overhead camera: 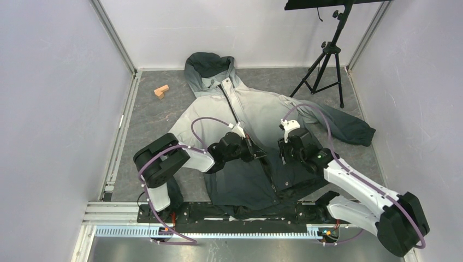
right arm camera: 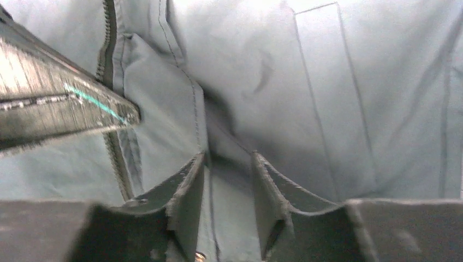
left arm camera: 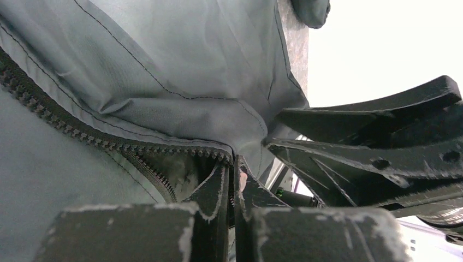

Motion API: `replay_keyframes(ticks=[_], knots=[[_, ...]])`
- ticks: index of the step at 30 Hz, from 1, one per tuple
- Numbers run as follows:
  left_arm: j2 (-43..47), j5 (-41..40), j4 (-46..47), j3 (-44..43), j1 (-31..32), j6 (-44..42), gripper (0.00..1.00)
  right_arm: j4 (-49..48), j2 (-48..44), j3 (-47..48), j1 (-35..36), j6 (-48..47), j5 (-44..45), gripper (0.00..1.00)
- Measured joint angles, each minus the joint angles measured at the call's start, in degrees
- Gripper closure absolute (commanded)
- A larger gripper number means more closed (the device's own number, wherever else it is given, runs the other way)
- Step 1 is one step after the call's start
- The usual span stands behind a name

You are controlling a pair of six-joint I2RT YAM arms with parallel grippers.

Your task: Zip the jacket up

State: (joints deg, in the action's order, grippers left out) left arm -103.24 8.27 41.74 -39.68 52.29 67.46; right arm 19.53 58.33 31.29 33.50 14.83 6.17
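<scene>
The jacket (overhead camera: 256, 109) lies flat on the table, dark hood at the far end, pale grey fading to charcoal at the hem. Its dark zipper (overhead camera: 233, 109) runs down the centre front. My left gripper (overhead camera: 260, 153) sits at the zipper's lower part; in the left wrist view its jaws (left arm camera: 233, 169) are shut on the zipper (left arm camera: 82, 131) where the two rows of teeth meet. My right gripper (overhead camera: 284, 148) rests just right of it on the dark front panel. In the right wrist view it (right arm camera: 228, 164) stands open, a fold of fabric between the fingers, the zipper (right arm camera: 108, 33) to its left.
A small wooden block (overhead camera: 161, 91) lies at the far left of the table. A black tripod (overhead camera: 325, 65) stands at the far right. The jacket's sleeve (overhead camera: 349, 128) stretches toward the right wall. White walls enclose the table on three sides.
</scene>
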Motion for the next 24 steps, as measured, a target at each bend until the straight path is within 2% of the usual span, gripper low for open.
replay_keyframes(ticks=[2, 4, 7, 10, 15, 24], knots=[[0.0, 1.0, 0.0, 0.0, -0.4, -0.8, 0.98, 3.5, -2.1, 1.0, 0.5, -0.5, 0.8, 0.42], [0.0, 1.6, 0.0, 0.0, -0.7, -1.4, 0.98, 7.3, -6.2, 1.9, 0.8, -0.6, 0.3, 0.40], [0.0, 2.7, 0.0, -0.1, -1.0, -2.2, 0.98, 10.8, -12.2, 2.5, 1.0, 0.0, -4.0, 0.36], [0.0, 3.5, -0.1, -0.4, -1.0, -2.9, 0.98, 11.5, -16.1, 0.9, 1.0, 0.5, -9.7, 0.36], [0.9, 5.2, -0.1, -1.0, -1.0, -3.3, 0.98, 9.0, -20.3, -6.3, 2.1, 1.2, -17.1, 0.36], [6.4, 5.8, -1.8, -1.2, -0.9, -3.3, 0.98, -1.3, -19.3, -12.6, 4.2, 4.3, -16.5, 0.37]])
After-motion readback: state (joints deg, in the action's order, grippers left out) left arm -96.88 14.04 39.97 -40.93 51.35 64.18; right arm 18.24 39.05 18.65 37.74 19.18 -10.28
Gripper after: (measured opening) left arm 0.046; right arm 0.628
